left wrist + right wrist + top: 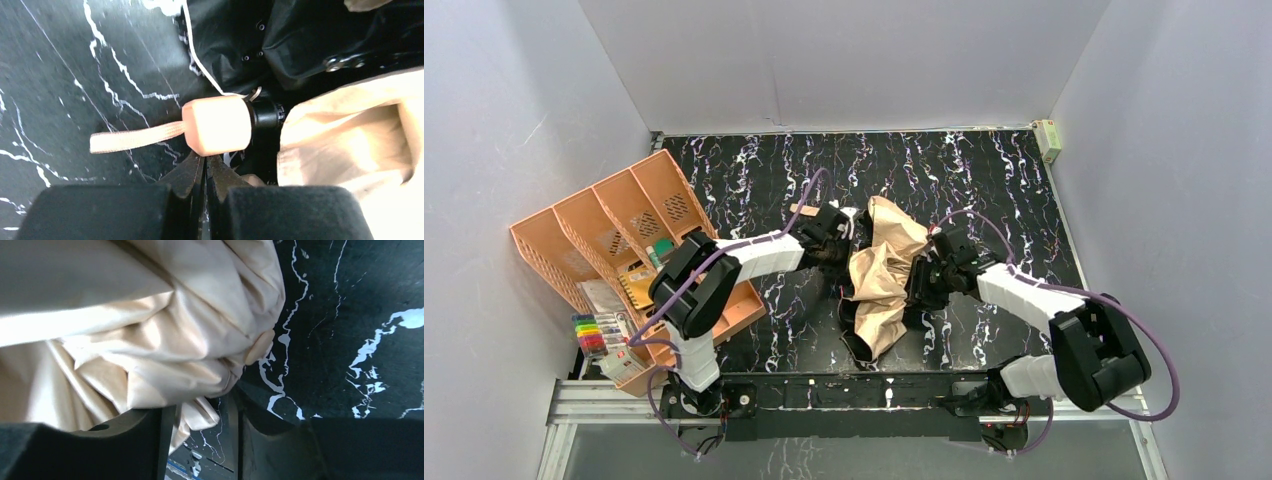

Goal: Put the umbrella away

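Umbrella [882, 275] crumpled; handle [217, 125] just beyond left claw [205, 165], canopy [125, 340] touching right claw [202, 425].

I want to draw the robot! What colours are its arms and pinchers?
The left arm and right arm have white tube parts joined by chunky black blocks. A purple cable loops along each one. The left gripper and right gripper have black, wedge-shaped fingers.

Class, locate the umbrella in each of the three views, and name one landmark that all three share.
Top external: the umbrella lies crumpled at mid-picture.
Left wrist: its handle is at centre, its canopy at right.
Right wrist: the canopy fills the upper left.
Shared landmark: the black, white-veined table.
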Controlling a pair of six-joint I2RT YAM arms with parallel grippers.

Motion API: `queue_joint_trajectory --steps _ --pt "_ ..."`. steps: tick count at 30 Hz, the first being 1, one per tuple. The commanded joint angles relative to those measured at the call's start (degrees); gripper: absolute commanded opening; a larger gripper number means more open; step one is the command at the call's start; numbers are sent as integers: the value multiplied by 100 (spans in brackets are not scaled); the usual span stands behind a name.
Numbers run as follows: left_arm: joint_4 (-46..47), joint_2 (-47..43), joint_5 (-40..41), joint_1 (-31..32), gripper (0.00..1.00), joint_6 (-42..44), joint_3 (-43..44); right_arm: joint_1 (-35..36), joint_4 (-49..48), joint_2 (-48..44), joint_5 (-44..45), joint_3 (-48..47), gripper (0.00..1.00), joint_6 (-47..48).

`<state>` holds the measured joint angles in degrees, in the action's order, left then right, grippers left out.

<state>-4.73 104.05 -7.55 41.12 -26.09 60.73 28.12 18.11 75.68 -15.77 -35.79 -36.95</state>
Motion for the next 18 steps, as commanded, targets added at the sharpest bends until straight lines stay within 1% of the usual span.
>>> queue_joint_trajectory --steps 1,4,6,8,10,11,12,14,16,17,18 --pt "-378 14 330 -220 0 437 460 4 -153 -685 617 -148 54 -157" --pt "-516 -370 434 -403 2 451 325 1 541 -1277 1707 -368 59 81" --pt "-595 -771 618 -486 5 419 99 1 890 -1667 2216 -470 65 207" --pt "-649 -1218 675 -553 9 305 -172 1 1120 -2058 2351 -543 71 368" --pt "-668 -1767 676 -636 17 146 -424 0 1055 -2406 1972 -517 76 607" --pt "-663 -2015 676 -683 23 56 -552 1 1038 -2540 1698 -520 77 719" --pt "-671 -2238 676 -729 33 -52 -662 -4 1036 -2645 1330 -543 78 792" --pt "-722 -2710 676 -856 60 -313 -865 13 999 -2768 748 -560 80 789" --pt "-701 -3138 647 -984 85 -481 -1007 100 984 -2811 405 -579 83 653" --pt "-692 -3304 552 -1037 93 -524 -1039 210 973 -2813 380 -593 83 546" --pt "-697 -3447 432 -1072 96 -541 -1034 350 956 -2827 443 -614 82 437"
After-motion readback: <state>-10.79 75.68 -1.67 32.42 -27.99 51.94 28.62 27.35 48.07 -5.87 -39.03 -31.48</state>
